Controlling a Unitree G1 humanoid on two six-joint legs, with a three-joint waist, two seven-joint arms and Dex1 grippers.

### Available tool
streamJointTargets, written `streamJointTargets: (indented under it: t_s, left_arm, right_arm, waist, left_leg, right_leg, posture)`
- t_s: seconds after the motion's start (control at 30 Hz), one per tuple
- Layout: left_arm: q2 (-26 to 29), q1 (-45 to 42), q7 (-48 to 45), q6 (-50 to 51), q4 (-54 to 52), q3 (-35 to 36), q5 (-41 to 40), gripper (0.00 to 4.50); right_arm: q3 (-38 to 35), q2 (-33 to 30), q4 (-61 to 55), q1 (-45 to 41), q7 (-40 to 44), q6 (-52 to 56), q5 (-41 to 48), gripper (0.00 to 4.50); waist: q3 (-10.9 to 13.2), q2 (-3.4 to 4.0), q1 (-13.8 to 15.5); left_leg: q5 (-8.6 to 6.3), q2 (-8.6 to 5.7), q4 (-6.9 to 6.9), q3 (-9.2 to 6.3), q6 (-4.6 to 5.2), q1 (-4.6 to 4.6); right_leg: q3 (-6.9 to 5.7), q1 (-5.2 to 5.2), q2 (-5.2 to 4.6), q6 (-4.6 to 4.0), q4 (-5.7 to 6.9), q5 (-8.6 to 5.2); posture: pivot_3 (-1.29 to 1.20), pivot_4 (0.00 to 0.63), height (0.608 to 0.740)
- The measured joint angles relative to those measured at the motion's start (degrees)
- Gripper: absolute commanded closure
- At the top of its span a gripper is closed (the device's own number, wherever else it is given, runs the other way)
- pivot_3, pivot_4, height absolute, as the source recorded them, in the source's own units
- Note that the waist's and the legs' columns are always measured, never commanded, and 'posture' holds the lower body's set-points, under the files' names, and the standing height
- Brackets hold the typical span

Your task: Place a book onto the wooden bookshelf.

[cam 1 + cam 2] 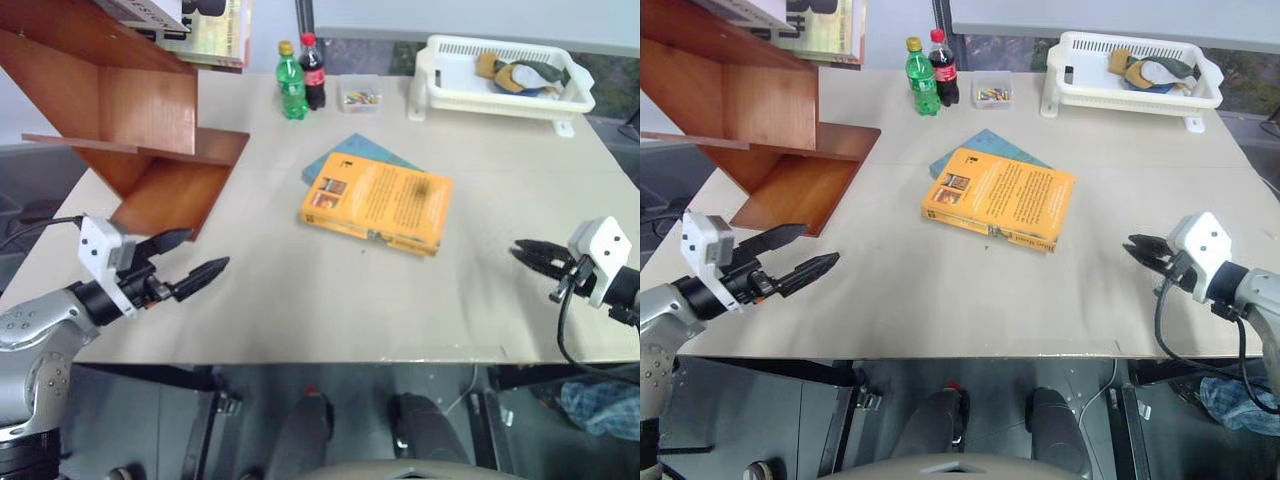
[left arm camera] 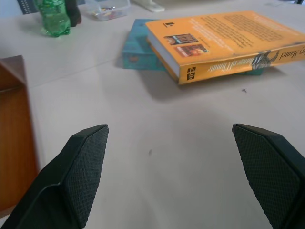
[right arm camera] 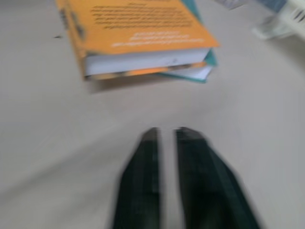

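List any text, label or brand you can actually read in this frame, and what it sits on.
"...Mantel" in white script, partly legible: spine of the book.
Book cover print: too small to read.
Red label on the dark cola bottle: unreadable.
Label on the green bottle: unreadable.
Lettering on the books atop the wooden bookshelf: unreadable.
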Motion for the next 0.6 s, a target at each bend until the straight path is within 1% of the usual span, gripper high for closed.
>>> streamJointTargets:
  t_s: [0.13, 0.3, 0.43, 0.53, 0.6]
  left_arm:
    - [0.0, -0.09, -0.17, 0.11, -0.11, -0.43, -0.16, 0.0]
    - [-0.14, -0.5, 0.13, 0.52, -1.93, -0.67, -1.03, 0.0]
    - [-2.2, -1.12, 1.79, 1.62, -4.74, -2.97, -1.67, 0.0]
    - [-3.72, -2.11, 3.87, 2.53, -6.61, -4.9, -2.19, 0.0]
    - [-4.36, -2.2, 4.83, 2.57, -6.8, -5.0, -2.16, 0.0]
  right_arm:
    - [1.79, 2.77, 2.56, -3.25, -3.33, 0.78, -1.8, 4.47]
    - [11.03, 3.94, 7.99, -10.68, -10.01, 2.86, -12.25, 4.47]
    - [16.57, 9.25, 16.58, -18.29, -13.35, 4.09, -16.81, 4.47]
    - [20.37, 15.26, 27.3, -24.45, -16.06, 2.16, -20.21, 4.47]
    - [20.71, 16.98, 30.57, -26.25, -17.14, 0.68, -20.72, 4.47]
  waist:
    - [0.0, 0.0, -0.18]
    - [0.01, 0.01, -0.2]
    - [0.0, -0.01, -0.24]
    - [0.0, -0.01, -0.31]
    - [0.0, -0.01, -0.28]
  left_leg:
    - [0.0, 0.01, -0.02, 0.01, 0.0, -0.01]
    - [0.0, 0.0, -0.02, 0.08, 0.0, -0.06]
    - [0.0, -0.01, -0.02, 0.08, 0.0, -0.06]
    - [0.0, -0.03, -0.03, 0.06, 0.0, -0.09]
    - [0.0, -0.03, -0.04, 0.07, -0.01, -0.1]
  right_leg:
    - [0.02, -0.03, 0.02, 0.0, 0.0, 0.01]
    - [0.08, -0.14, 0.02, -0.01, 0.08, 0.01]
    - [0.1, -0.14, 0.03, 0.16, 0.09, 0.14]
    - [0.1, -0.18, 0.04, 0.16, 0.1, 0.17]
    - [0.11, -0.19, 0.04, 0.15, 0.11, 0.18]
  posture:
    - [0.0, 0.15, 0.74]
    - [0.0, 0.15, 0.74]
    - [0.0, 0.15, 0.74]
    - [0.0, 0.15, 0.74]
    - [0.0, 0.15, 0.74]
